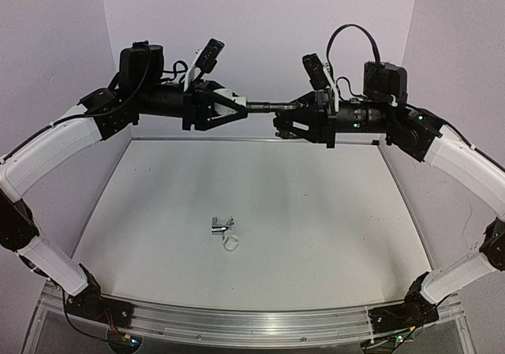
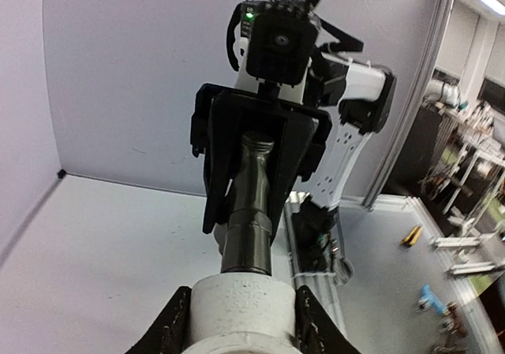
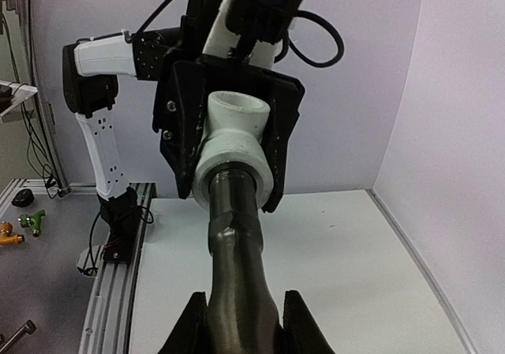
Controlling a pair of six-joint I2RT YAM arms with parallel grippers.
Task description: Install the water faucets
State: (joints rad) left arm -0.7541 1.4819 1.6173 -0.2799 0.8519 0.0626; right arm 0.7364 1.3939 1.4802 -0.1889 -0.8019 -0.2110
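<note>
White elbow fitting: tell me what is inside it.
The black faucet, held by the right gripper, enters one socket of the white elbow fitting. Its other opening looks empty. The stem's end is covered by the fitting's wall.

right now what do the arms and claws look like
The left arm and right arm: white shells, black joints. The left claw and right claw: black, two-fingered. Black cables loop above them; a green light shows on the right arm.

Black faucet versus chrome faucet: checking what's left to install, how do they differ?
The black faucet is matte and dark; the chrome faucet shines. The black faucet hangs mid-air in the right gripper, its end in a white fitting; the chrome faucet lies on the table, its end in another white fitting.
</note>
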